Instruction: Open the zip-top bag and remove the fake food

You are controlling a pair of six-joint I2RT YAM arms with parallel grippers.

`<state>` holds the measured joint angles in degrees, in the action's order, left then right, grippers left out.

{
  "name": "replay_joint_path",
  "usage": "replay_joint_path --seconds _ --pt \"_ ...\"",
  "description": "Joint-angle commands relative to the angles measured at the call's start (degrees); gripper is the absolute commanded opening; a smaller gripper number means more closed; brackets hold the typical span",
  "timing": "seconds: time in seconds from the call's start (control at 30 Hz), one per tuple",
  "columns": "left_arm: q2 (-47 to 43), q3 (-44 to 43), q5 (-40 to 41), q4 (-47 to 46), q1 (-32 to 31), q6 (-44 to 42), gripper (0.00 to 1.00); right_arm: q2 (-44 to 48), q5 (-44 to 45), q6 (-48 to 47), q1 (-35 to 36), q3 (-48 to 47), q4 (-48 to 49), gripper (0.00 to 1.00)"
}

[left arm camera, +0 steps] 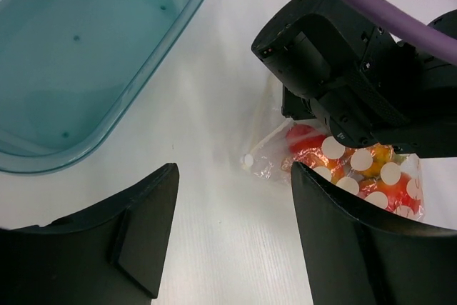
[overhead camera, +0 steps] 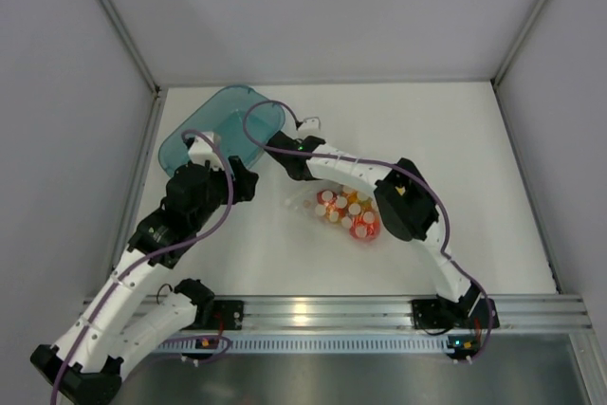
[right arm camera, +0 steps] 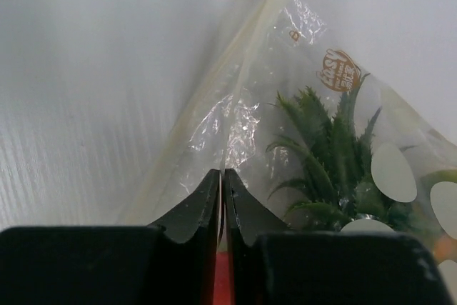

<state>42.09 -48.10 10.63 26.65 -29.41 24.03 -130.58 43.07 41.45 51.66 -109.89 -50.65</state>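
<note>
Two robot arms reach over a white worktop (overhead camera: 455, 158), the left arm (overhead camera: 142, 263) bent toward a translucent teal tray (overhead camera: 213, 130) at the far left, the right arm (overhead camera: 427, 234) curving in above the centre. The zip-top bag (overhead camera: 346, 213) lies near the middle of the worktop, just right of the tray, dotted with white circles. The fake food (overhead camera: 353, 217) sits inside it, red and orange fruit bunched at the near end, green pineapple leaves (right arm camera: 321, 155) showing through the film. The right end effector (right arm camera: 223, 176) has its fingers pressed together, pinching the bag's clear plastic beside the zip strip. The left end effector (left arm camera: 232, 198) hovers spread wide above bare worktop between tray and bag, holding nothing.
</note>
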Motion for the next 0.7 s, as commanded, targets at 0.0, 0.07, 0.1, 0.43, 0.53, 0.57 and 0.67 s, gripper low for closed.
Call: replay_joint_path --seconds 0.0,0.07,0.1,0.43,0.53,0.57,0.67 --pt "-0.6 0.63 -0.88 -0.64 0.14 -0.48 0.7 1.65 2.11 1.88 0.99 0.46 -0.41 0.06" --pt "-0.43 0.72 -0.79 -0.64 0.14 -0.48 0.7 2.96 2.28 1.97 0.99 1.86 0.29 0.0" --pt "-0.25 0.81 -0.79 -0.73 0.14 -0.56 0.7 3.4 2.28 1.97 0.99 2.22 0.64 0.0" --pt "4.23 -0.77 -4.48 -0.99 0.14 1.37 0.7 15.07 2.37 -1.46 2.66 9.15 5.64 0.0" --pt "4.93 -0.25 -6.58 -2.83 0.14 2.77 0.7 21.13 1.67 -3.03 3.18 14.25 9.6 0.0" --pt "5.28 0.02 -7.72 -4.49 0.23 3.21 0.69 22.38 1.41 -3.48 3.45 16.17 10.22 0.0" --pt "6.34 1.25 -12.36 -8.44 0.23 6.19 0.68 27.13 0.97 -4.97 3.8 18.99 11.28 0.0"
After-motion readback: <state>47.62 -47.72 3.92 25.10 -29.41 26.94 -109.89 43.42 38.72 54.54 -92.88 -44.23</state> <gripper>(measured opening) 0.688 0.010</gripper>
